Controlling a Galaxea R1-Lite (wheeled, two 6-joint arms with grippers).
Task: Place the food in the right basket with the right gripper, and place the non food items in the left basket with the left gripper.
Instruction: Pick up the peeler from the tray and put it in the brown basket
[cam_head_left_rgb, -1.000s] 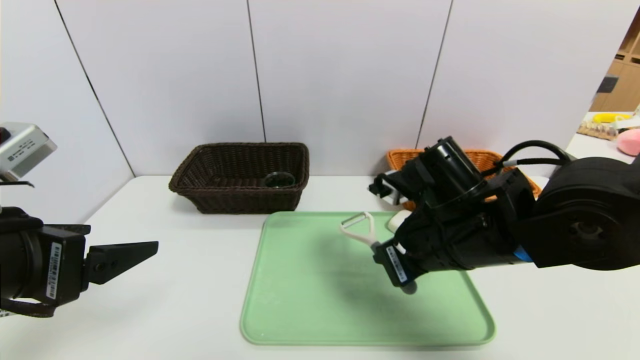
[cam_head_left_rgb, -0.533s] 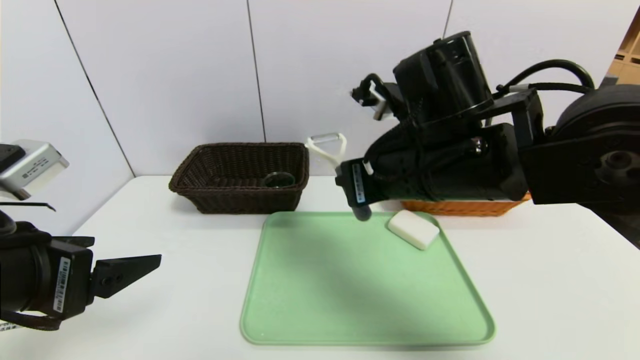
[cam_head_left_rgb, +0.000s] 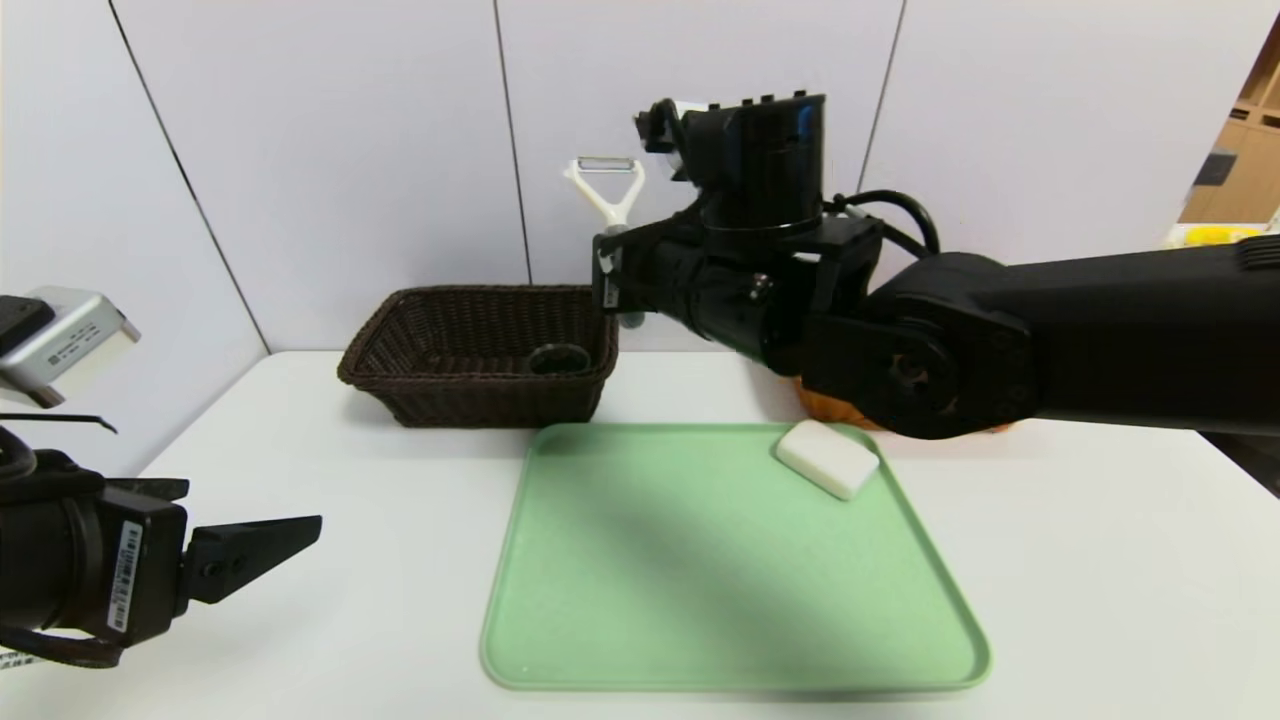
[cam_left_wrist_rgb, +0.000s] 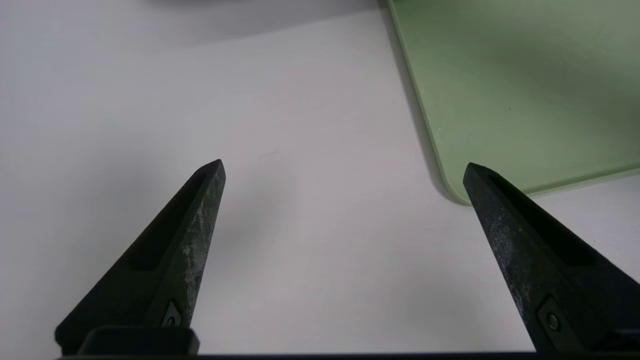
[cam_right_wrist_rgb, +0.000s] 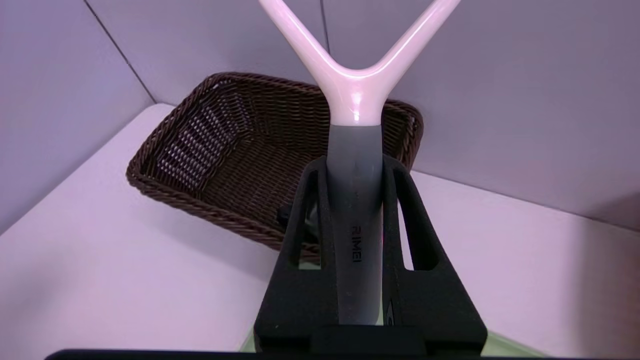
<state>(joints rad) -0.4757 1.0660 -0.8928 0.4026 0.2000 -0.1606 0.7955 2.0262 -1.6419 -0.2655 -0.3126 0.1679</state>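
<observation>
- white table (cam_head_left_rgb: 1100, 560), grey panel wall behind, green tray (cam_head_left_rgb: 700, 600) centre near.
- right gripper (cam_right_wrist_rgb: 355, 170) clamped on peeler (cam_head_left_rgb: 605, 190) by its grey handle, head up, raised above the dark basket's (cam_head_left_rgb: 480, 355) right end.
- left gripper (cam_left_wrist_rgb: 345, 167) spread wide, nothing held, near left over bare table.
- glass cup (cam_head_left_rgb: 558, 358) in the dark basket.
- white block (cam_head_left_rgb: 826, 458) on the tray's far right.
- orange basket (cam_head_left_rgb: 830, 405) mostly hidden behind the right arm.

Bright, even overhead light is falling on the table (cam_head_left_rgb: 300, 450). A soft arm shadow is crossing the tray (cam_head_left_rgb: 700, 640) toward 10 o'clock. Glare is showing on the peeler (cam_right_wrist_rgb: 356, 95).
</observation>
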